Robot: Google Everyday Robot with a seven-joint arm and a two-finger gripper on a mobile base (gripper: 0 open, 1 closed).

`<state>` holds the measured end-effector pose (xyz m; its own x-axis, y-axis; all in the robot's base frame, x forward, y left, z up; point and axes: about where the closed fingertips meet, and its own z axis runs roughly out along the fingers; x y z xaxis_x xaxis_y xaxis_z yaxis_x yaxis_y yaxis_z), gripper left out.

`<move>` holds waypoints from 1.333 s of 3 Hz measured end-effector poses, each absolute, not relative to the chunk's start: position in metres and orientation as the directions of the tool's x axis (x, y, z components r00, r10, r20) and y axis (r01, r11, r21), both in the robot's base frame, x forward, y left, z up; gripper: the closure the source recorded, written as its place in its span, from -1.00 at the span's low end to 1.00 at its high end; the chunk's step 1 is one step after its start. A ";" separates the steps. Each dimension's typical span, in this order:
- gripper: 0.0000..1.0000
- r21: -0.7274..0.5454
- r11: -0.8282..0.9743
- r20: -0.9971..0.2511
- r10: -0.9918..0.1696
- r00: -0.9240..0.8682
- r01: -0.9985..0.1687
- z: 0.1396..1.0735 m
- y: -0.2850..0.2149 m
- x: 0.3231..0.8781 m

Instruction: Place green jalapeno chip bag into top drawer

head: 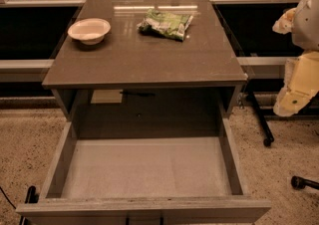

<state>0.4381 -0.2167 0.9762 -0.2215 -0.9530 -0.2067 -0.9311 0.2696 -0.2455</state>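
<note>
We are looking first at the top drawer (144, 169), which is standing pulled out nearest to us, its pale bottom open to view. Beyond the drawer and above it the brown surface (144, 62) is stretching away, and the green jalapeno chip bag (166, 24) is lying on it toward the far edge, a little right of the drawer's middle line and not yet brought toward the drawer. Farther back, above the drawer's left wall, a white bowl (89, 30) is sitting well apart from the bag. Off beyond the drawer's right wall, raised and clear of the surface, the pincer (295, 94) is hanging; it is standing fully open, and the bag is plainly not in it. We are judging the bag to be light, soft and crinkly, slippery in its foil, with brittle chips inside, so we are favouring a gentle hold across a raised crease near its middle or on one sealed end.
</note>
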 end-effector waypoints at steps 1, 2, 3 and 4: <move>-1.00 -0.246 0.269 -0.207 -0.953 -0.221 -0.931 0.976 -0.217 0.438; -1.00 -0.332 0.188 -0.331 -0.941 -0.073 -0.924 0.982 -0.180 0.505; -1.00 -0.432 0.115 -0.435 -0.895 0.095 -0.894 0.990 -0.120 0.601; -1.00 -0.433 0.044 -0.506 -0.838 0.203 -0.900 0.983 -0.056 0.663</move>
